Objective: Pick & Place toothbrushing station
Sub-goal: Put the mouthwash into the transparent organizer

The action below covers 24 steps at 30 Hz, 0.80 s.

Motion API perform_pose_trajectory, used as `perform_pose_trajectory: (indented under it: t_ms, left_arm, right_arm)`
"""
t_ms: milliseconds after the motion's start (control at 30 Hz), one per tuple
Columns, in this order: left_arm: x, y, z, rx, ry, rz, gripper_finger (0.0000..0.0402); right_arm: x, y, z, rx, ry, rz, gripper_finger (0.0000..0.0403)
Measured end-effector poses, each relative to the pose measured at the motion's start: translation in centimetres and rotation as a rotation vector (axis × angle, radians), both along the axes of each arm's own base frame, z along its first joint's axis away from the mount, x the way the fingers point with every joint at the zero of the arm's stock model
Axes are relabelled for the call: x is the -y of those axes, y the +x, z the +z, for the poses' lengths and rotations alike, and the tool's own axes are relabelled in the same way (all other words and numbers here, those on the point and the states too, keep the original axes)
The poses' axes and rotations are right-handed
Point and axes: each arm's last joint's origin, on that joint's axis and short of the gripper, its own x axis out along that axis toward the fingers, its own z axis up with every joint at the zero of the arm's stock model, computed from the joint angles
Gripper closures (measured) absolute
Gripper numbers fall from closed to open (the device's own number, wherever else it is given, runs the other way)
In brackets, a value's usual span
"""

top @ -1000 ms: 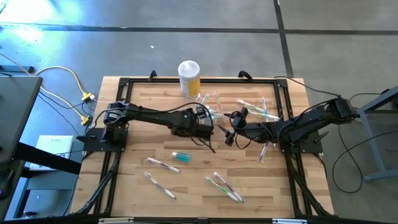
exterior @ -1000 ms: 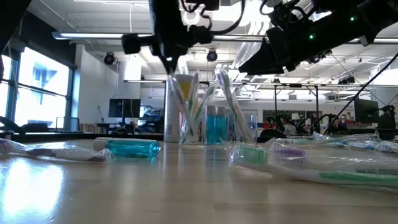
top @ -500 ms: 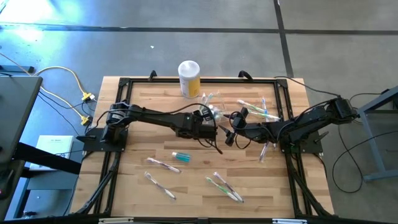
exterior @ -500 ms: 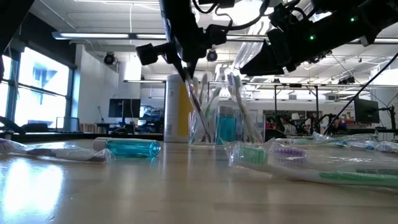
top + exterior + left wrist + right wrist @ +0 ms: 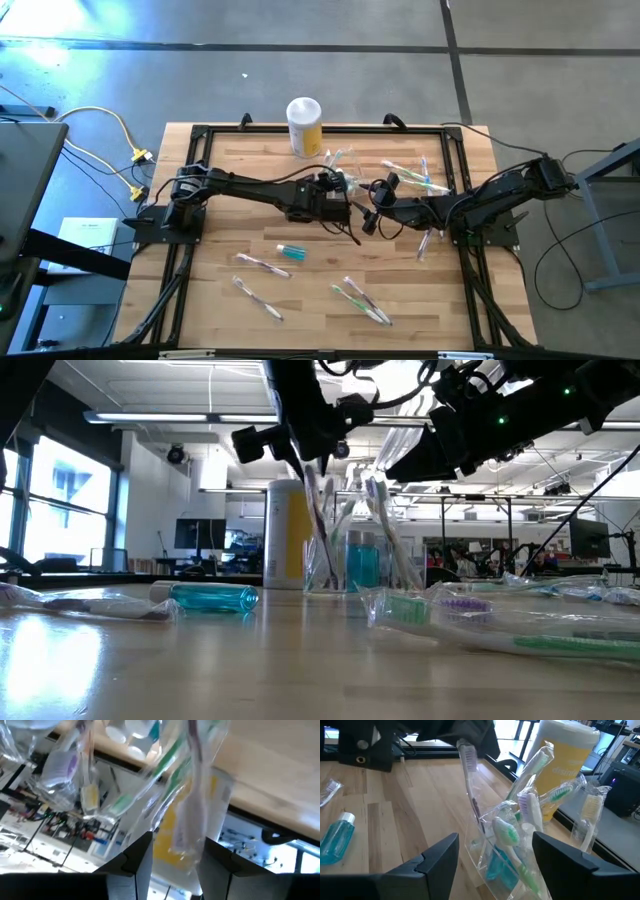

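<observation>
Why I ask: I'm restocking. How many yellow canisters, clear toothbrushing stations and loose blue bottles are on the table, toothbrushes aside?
yellow canister: 1
clear toothbrushing station: 1
loose blue bottle: 1
Total: 3

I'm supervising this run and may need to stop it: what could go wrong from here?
The left gripper is part open at a wrapped toothbrush standing in the toothbrushing station; pulling it could tip the light holder. The yellow canister stands right behind and could be knocked. The right gripper waits open close by, so the arms might collide.
</observation>
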Motion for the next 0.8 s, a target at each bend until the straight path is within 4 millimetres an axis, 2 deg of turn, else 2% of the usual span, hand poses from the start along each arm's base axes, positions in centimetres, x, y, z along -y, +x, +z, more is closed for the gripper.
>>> perform_pose_trajectory:
  t_ms: [333,500,800]
  left_arm:
    - [-0.1,1.0,0.6,0.080,0.082,-0.004,0.0272]
    - [-0.1,2.0,1.4,0.235,0.147,0.035,0.0272]
    - [-0.1,2.4,5.7,0.447,0.191,0.118,0.0272]
  right_arm:
    - [0.0,0.0,0.0,-0.002,0.000,0.000,0.0158]
    - [0.0,0.0,0.0,-0.003,0.000,0.000,0.0158]
    - [0.0,0.0,-0.1,-0.008,-0.001,0.001,0.0158]
